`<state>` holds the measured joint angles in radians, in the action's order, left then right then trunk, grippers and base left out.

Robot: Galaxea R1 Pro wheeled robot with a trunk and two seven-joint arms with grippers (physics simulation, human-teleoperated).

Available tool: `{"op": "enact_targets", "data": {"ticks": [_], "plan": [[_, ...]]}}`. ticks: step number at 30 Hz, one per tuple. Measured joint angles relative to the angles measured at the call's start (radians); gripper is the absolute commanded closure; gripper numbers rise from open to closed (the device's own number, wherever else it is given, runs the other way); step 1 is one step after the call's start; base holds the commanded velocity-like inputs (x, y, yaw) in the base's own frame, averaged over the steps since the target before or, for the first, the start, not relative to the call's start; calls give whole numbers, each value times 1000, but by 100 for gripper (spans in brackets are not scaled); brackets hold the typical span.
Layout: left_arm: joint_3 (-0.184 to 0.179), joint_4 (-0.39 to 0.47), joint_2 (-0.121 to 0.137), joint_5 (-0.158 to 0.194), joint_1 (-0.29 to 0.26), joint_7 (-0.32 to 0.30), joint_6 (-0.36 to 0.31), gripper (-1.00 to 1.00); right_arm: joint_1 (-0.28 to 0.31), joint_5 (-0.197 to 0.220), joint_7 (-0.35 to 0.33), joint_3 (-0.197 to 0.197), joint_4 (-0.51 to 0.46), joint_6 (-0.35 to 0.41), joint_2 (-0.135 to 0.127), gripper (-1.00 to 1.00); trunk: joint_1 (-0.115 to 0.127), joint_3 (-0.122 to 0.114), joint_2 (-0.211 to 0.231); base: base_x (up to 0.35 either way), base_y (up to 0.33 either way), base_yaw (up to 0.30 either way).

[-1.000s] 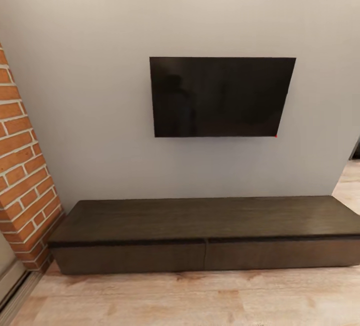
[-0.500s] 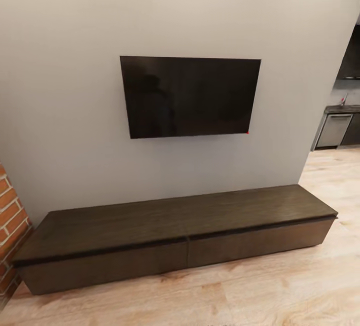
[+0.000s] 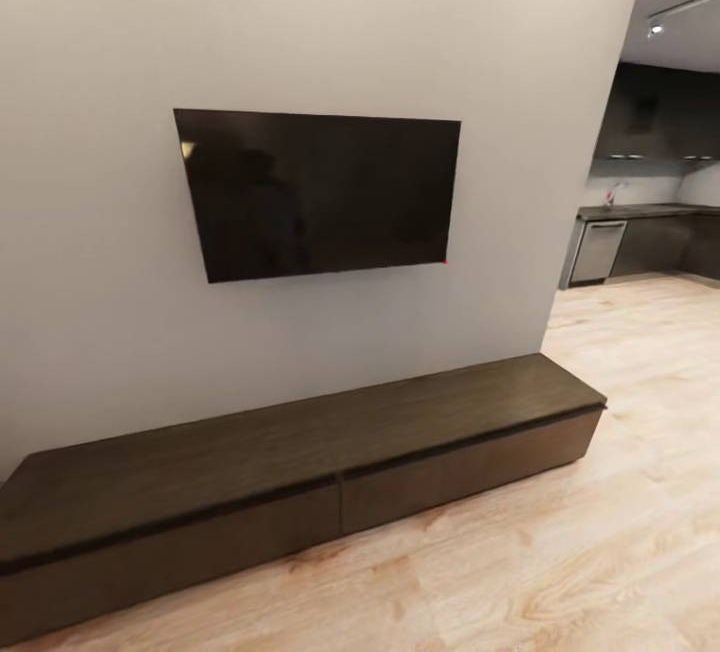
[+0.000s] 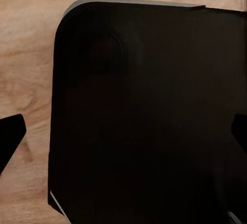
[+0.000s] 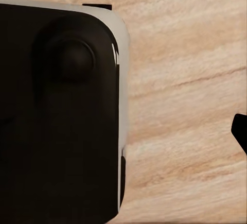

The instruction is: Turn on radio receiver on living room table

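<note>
Nearest, the robot's black base point(image 4: 149, 116) over the plank floor point(image 3: 560, 572); left gripper point(image 4: 123, 136) fingertips wide apart, right gripper's spread I cannot tell. Beyond, the dark bench point(image 3: 290, 462) along the wall point(image 3: 330, 22), television point(image 3: 320, 192) above it, kitchen point(image 3: 640, 232) farther right.

Head view: a long dark-brown TV bench point(image 3: 300, 472) stands against the grey wall point(image 3: 330, 22), blocking the floor along its foot; its top is bare. A black wall-mounted screen point(image 3: 320, 192) hangs above the bench, with open wall between them. The pale wood-plank floor point(image 3: 600, 552) in front of the bench is open and runs on past the bench's right end toward a kitchen counter point(image 3: 640, 242) well beyond. Left wrist view: the robot's dark base point(image 4: 149, 116) lies below the fingers, floor beside it. Right wrist view: the base corner point(image 5: 62, 110), open floor beside it.
</note>
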<state>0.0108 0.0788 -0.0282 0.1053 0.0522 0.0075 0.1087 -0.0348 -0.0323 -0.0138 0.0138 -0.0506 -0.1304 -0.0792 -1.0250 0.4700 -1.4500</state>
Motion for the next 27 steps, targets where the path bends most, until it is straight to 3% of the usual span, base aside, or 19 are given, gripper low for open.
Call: {"op": "enact_targets", "data": {"ticks": [27], "plan": [[0, 0, 0, 1, 0, -1, 0, -100, 0, 0, 0, -1, 0, 2, 0, -100, 0, 0, 0, 0, 0, -287]]}}
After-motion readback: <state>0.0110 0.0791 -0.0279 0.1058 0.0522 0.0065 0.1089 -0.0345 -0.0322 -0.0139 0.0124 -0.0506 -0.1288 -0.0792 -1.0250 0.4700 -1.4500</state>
